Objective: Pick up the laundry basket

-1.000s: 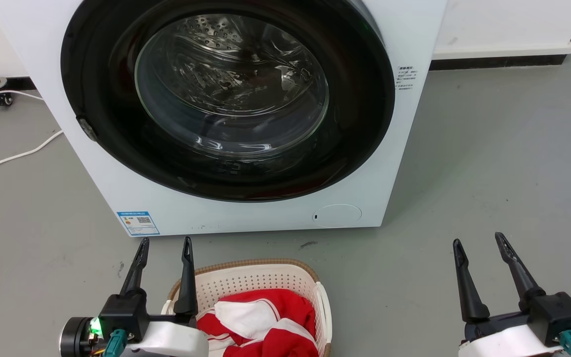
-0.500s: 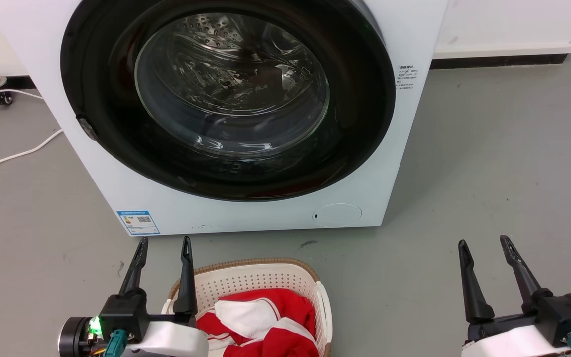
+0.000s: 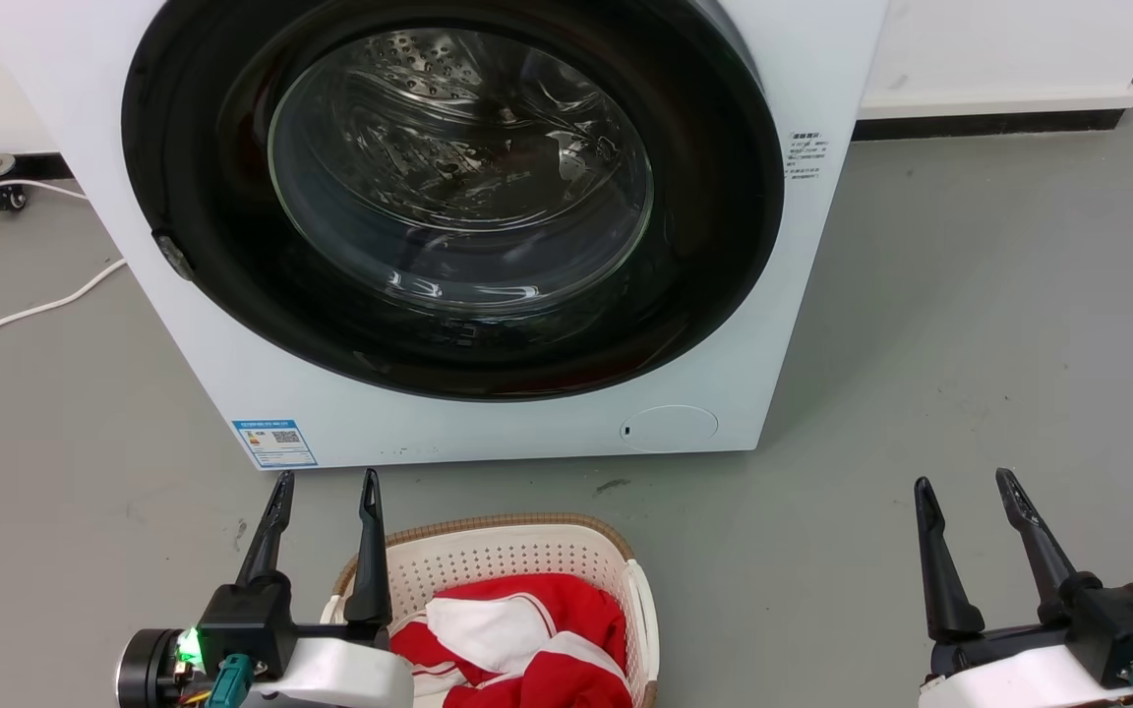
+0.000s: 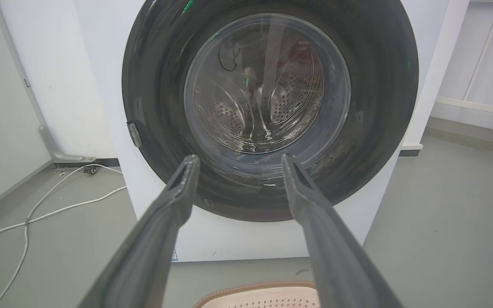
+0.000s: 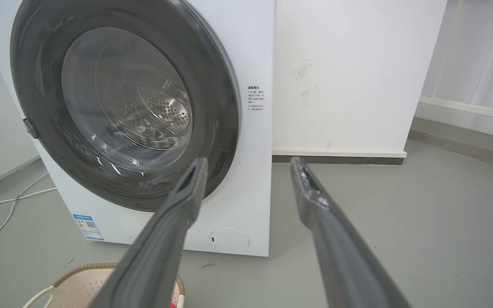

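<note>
On the floor (image 3: 970, 324) before the washer (image 3: 488, 433), the laundry basket (image 3: 517, 556) sits just right of the left hand (image 3: 327, 476), which is spread wide and empty; the right hand (image 3: 963, 479), equally wide, hangs well apart.

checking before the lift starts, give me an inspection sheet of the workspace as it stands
surface: grey floor, a few small dark marks.
job's things: laundry basket stands on the floor in front of the washing machine, with a red and white garment inside.
clutter: nothing seen.
grippers: left gripper open, by the basket's left rim, holding nothing; right gripper open, well off to the basket's right, holding nothing.
cables: white cable lies on the floor left of the washing machine.
surroundings: washing machine door shut; white wall with dark baseboard behind.
</note>
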